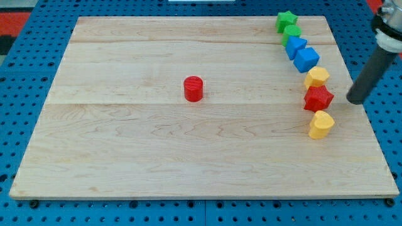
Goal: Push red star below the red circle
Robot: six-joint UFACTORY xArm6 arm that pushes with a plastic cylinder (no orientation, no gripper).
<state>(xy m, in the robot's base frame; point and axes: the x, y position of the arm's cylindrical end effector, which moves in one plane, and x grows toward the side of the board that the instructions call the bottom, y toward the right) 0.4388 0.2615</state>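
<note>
1. pale wooden board (188, 157) lying on a blue pegboard (25, 69), seen from above and a little from the front.
2. the red star (318, 98) sits near the board's right edge, well apart from the red circle (193, 88), which stands alone near the board's middle; the star is far to the view's right of the circle and at nearly the same height in the view, only slightly lower.
3. my tip (355, 100) is just to the view's right of the red star, close to it with a narrow gap, so not touching as far as i can tell. the dark rod slants up toward the view's top right corner.
4. there is no claw on this arm, only the rod, so nothing opens, closes or grips.
5. taking the red star as the landmark: a yellow block (317, 77) touches it just above, and another yellow block (321, 124), heart-like in shape, sits just below it.
6. further above the red star, the line curves toward the view's top: a blue block (307, 59), then a second blue block (295, 47), then a green block (291, 32), and a green star (286, 21) at the very top, each touching or nearly touching its neighbour.
</note>
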